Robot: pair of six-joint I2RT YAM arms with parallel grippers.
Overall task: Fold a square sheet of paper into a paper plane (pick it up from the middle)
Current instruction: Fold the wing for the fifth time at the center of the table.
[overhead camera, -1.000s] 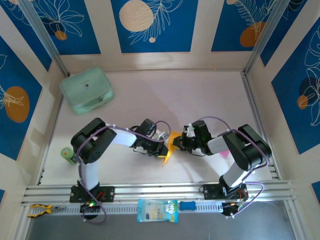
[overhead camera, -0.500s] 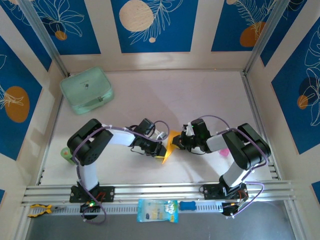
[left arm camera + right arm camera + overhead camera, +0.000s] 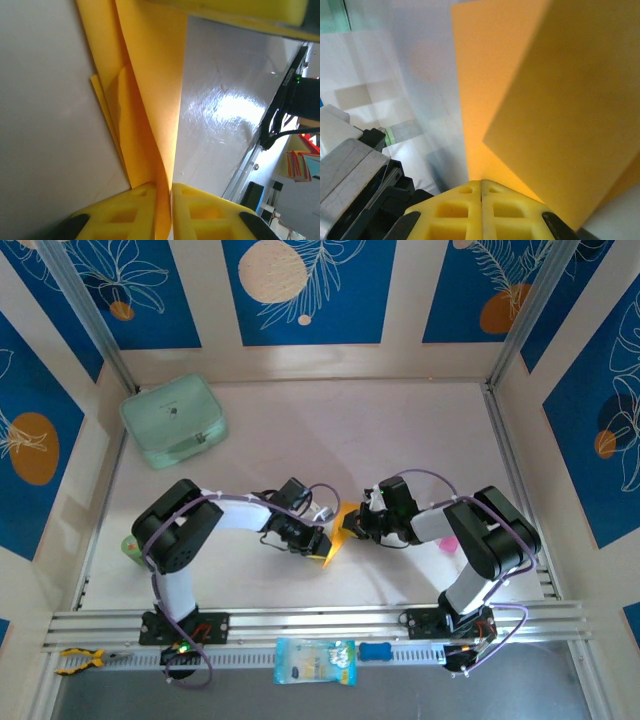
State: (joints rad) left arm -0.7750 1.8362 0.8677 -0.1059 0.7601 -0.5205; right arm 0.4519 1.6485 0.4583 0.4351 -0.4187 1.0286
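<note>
**Both jaw pairs closed on the paper sheet**

Left gripper: jaws drawn in on the sheet. In its wrist view, the left gripper had the orange-yellow fold running down into the thin slit between its yellow pads. Only paper showed in that slit.

Right gripper: pads pressed flush. In its wrist view, the right gripper had the paper meeting the seam at the pad tips, with one flap standing up close to the lens.

The sheet was creased into a pointed shape. It sat well apart from the mint-green case, off toward the case's near-right, pinned between the two grippers with its point aimed at the near edge. The left gripper was on the side of the sheet facing the case and the right gripper on the side away from it.

The case lay flat on the table. A pale blue packet lay far nearer than the case, on the rail by the arm bases.
</note>
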